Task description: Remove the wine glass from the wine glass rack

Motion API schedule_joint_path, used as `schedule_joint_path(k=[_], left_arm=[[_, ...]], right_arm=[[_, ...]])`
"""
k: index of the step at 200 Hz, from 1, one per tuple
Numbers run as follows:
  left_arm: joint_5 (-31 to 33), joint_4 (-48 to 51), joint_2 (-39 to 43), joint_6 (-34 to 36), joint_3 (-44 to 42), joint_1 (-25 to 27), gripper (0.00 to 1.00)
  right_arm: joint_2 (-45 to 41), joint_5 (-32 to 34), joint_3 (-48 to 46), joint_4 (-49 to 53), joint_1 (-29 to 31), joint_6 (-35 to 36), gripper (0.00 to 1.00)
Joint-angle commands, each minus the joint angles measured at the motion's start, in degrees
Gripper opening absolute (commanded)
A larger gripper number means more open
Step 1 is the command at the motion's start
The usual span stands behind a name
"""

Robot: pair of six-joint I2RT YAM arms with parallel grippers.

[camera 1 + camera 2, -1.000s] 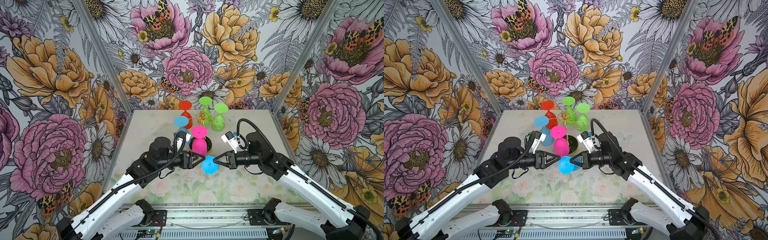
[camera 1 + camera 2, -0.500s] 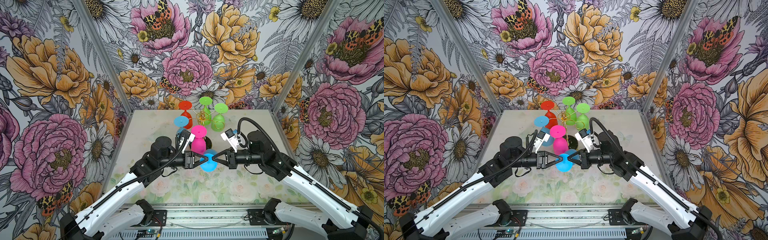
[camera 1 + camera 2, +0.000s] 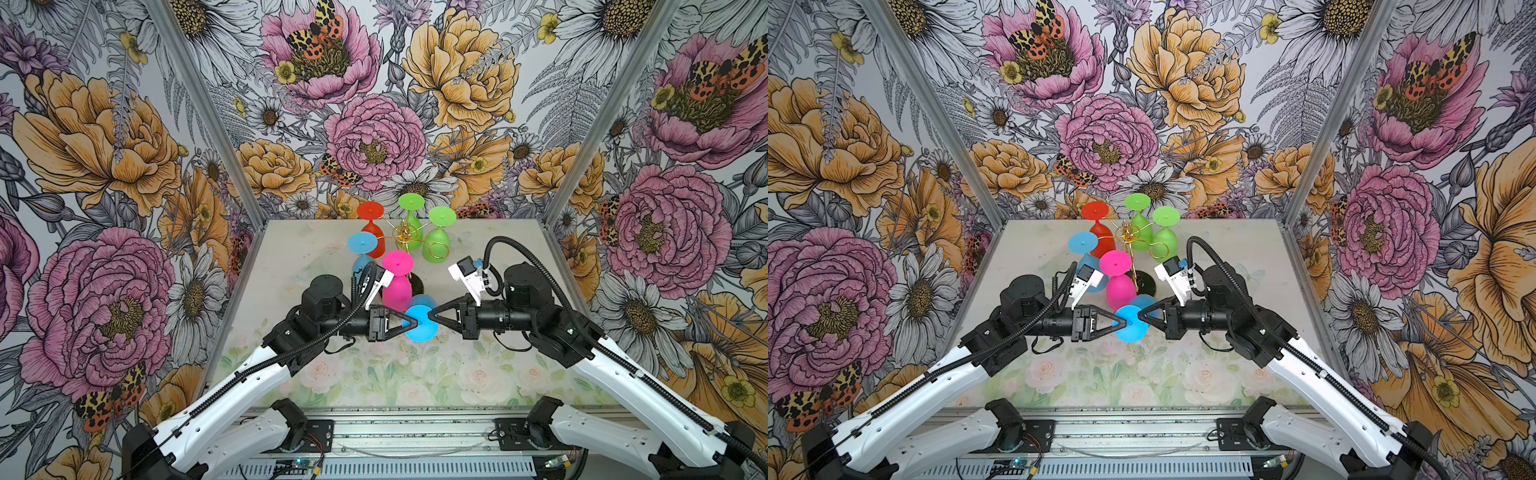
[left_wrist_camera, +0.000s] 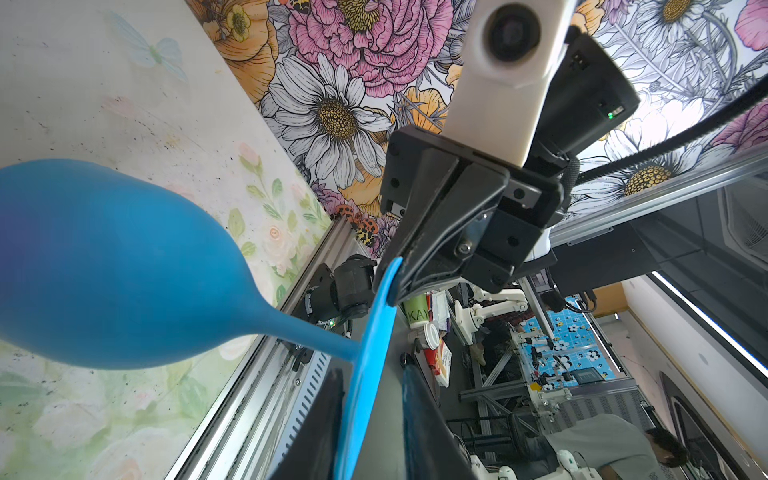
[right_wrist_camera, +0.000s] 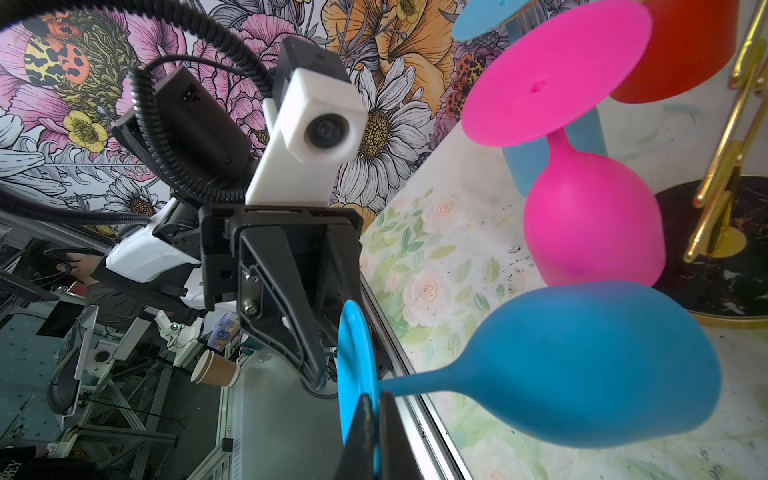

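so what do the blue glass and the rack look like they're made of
Blue glass: probably silicone or soft plastic rather than real glass; it is opaque, matte and evenly coloured, with no sharp glints.
Rack: thin metal wire with a polished gold finish and bright reflections.
Base: glossy black with pale veins; real marble or an imitation, can't tell.

Robotics lab, floral-papered test booth (image 3: 374,137), aluminium rail (image 3: 415,428), more robot rigs (image 4: 498,297) behind

left tool (image 3: 410,322) level, jaws narrow, perhaps not fully closed | right tool (image 3: 430,316) level, clamped | tips facing
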State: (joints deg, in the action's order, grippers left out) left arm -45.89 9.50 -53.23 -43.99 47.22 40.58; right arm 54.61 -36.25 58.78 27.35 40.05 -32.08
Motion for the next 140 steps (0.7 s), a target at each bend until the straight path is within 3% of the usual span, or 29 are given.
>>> schedule_joint_path(k=[1,71,95,107,140], left_arm=[[-4.5,-3.8,1.9,0.5,-0.5,1.1,0.22],[-5.3,-6.2,1.4,0.5,-1.4,1.7,0.01],[-5.7,-6.3,0.5,1.2,-1.7,1.8,0.00],[-5.8,-6.2,0.1,1.3,-1.8,1.8,0.00],[-6.4,-6.3,-0.8,2.3,-2.3,2.0,0.00]], right_arm=[[-0.6,3.2,0.7,-1.7,-0.9,-0.2,0.00],[-0.9,3.2,0.5,-1.6,-1.3,-0.8,0.00],[-1.2,3.0,0.5,-1.6,-1.5,-1.2,0.00],[-1.3,2.7,0.5,-1.6,-1.6,-1.5,0.05],[-3.4,2.4,0.9,-1.5,-2.7,-2.6,0.32]])
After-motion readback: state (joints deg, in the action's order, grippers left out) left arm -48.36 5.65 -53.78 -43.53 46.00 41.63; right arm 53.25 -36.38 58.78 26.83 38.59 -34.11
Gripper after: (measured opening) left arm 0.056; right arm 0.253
